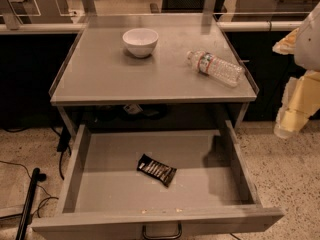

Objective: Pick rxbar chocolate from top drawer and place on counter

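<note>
The rxbar chocolate [156,170], a small black bar with white lettering, lies flat near the middle of the open top drawer [115,189], turned at a slant. The drawer is pulled fully out, its dark handle [161,232] at the front. The grey counter [100,69] is above it. My gripper [292,115] hangs at the right edge of the view, to the right of the counter and drawer and well apart from the bar.
A white bowl [140,41] stands at the back middle of the counter. A clear plastic water bottle [216,68] lies on its side at the counter's right. Cables and a dark pole [27,204] lie on the floor to the left.
</note>
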`<action>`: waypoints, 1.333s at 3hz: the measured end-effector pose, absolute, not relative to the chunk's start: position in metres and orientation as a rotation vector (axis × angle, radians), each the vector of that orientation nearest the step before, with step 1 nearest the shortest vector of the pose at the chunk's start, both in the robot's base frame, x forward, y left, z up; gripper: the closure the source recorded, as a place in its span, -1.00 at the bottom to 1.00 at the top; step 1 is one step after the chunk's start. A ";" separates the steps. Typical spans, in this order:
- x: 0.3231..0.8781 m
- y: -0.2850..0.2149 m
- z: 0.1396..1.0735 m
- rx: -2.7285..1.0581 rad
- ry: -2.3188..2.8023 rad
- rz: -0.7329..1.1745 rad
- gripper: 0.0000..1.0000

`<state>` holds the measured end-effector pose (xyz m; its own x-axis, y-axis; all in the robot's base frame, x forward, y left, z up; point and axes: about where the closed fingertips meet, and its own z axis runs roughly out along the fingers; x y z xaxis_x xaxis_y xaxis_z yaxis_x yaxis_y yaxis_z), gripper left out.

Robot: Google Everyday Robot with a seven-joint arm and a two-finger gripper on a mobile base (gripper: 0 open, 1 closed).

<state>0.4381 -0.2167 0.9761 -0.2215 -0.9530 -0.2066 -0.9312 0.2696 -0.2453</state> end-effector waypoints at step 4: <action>0.420 -0.152 0.888 -1.724 2.094 0.061 -1.00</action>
